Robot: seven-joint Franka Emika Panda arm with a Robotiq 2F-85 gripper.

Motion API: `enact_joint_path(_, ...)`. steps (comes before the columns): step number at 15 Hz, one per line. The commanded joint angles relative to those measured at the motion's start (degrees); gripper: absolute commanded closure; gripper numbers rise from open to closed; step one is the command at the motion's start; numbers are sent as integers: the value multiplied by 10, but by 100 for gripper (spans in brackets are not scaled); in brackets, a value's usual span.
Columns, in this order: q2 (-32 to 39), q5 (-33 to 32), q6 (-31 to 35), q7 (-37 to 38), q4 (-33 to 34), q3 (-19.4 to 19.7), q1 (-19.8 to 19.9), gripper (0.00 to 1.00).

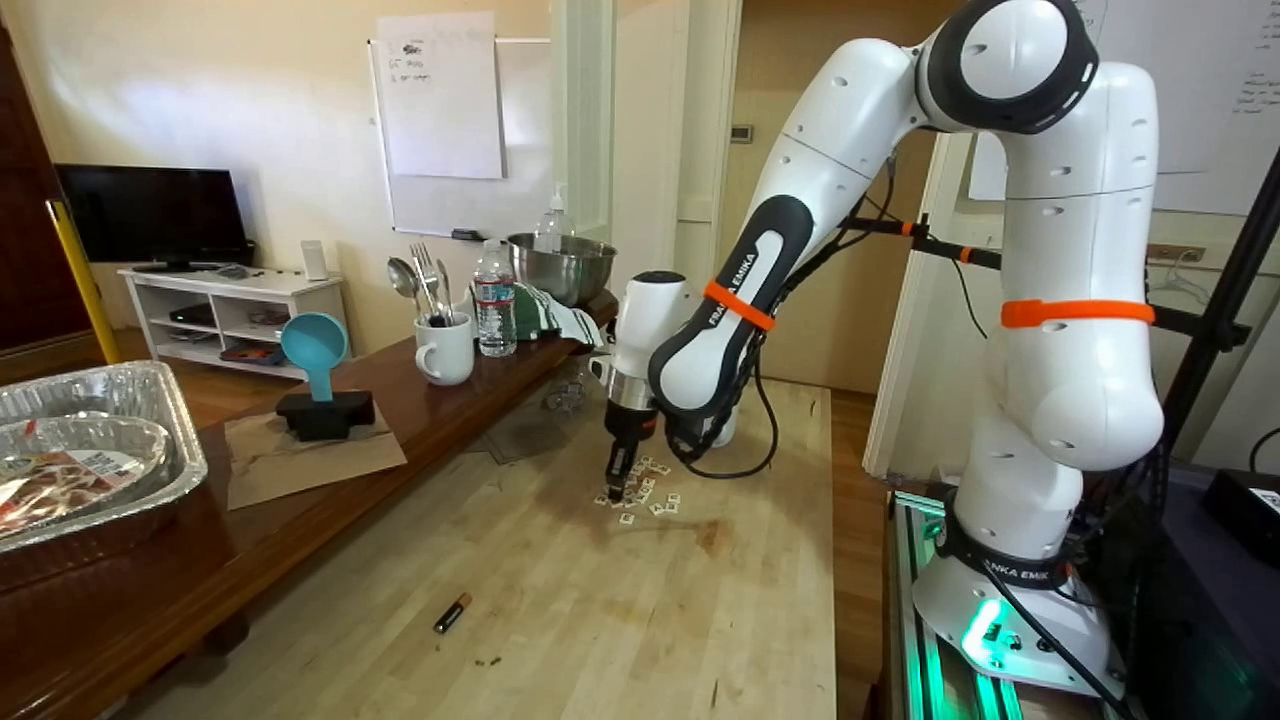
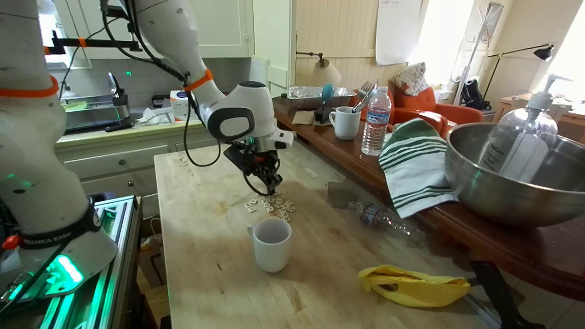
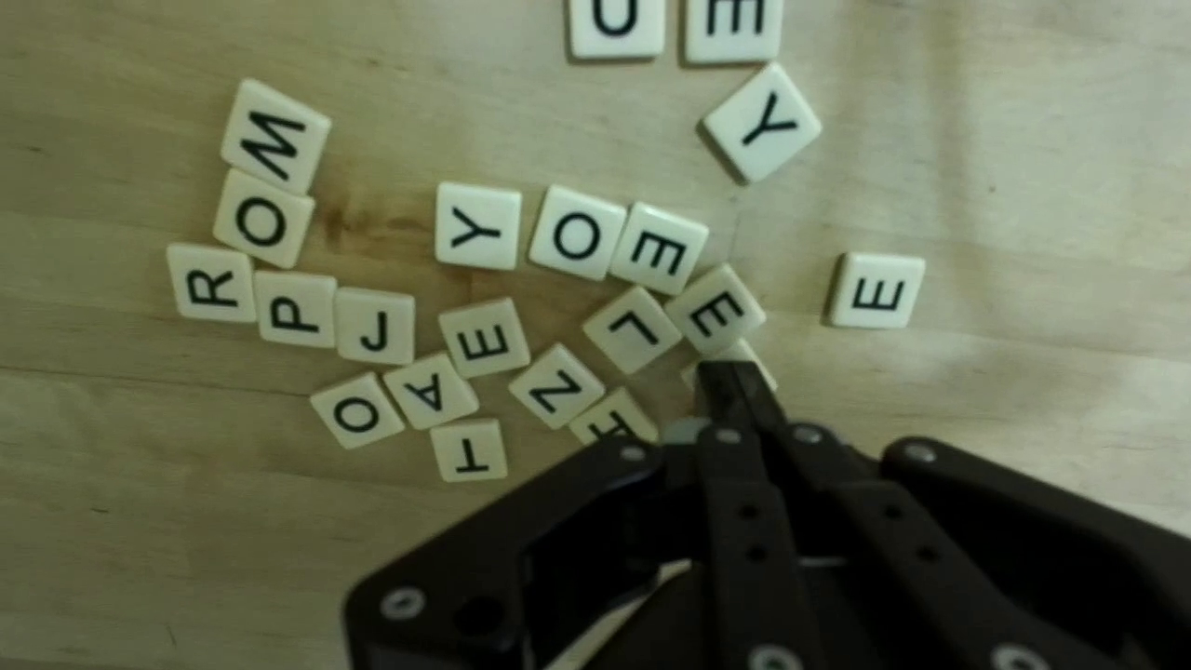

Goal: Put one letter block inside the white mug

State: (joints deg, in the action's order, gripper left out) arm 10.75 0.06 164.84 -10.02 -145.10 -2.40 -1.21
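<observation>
The plain white mug (image 2: 271,249) stands upright on the wooden table, handle to the left, in an exterior view. Small white letter blocks (image 2: 283,209) lie scattered behind it; they also show in an exterior view (image 1: 657,508). In the wrist view, most lie face up, such as an L block (image 3: 633,329) and a lone E block (image 3: 876,290). My gripper (image 3: 735,372) points down with its fingers together, nothing visible between them. Its tips cover most of one block (image 3: 746,357); whether they touch it, I cannot tell. The gripper shows in both exterior views (image 1: 615,494) (image 2: 273,189).
A raised dark wooden ledge (image 2: 315,130) holds a mug of cutlery (image 2: 346,123), a water bottle (image 2: 376,122), a striped towel (image 2: 413,167) and a steel bowl (image 2: 512,183). On the table lie a bottle (image 2: 388,221), a yellow banana-shaped item (image 2: 416,287) and a battery (image 1: 452,613).
</observation>
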Motion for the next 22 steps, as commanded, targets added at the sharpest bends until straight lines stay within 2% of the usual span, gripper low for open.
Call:
enact_joint_path(1,20,10,13,-6,9,-12,11,100)
enact_joint_path(7,34,2,12,-7,18,-19,6,100)
enact_joint_path(16,64,-14,14,-32,61,-55,-8,100)
enact_joint_path(17,60,-25,10,-40,63,-55,-10,74)
enact_joint_path(18,50,-28,3,-54,64,-61,-8,73)
enact_joint_path(22,14,-22,-45,-155,63,-98,14,45)
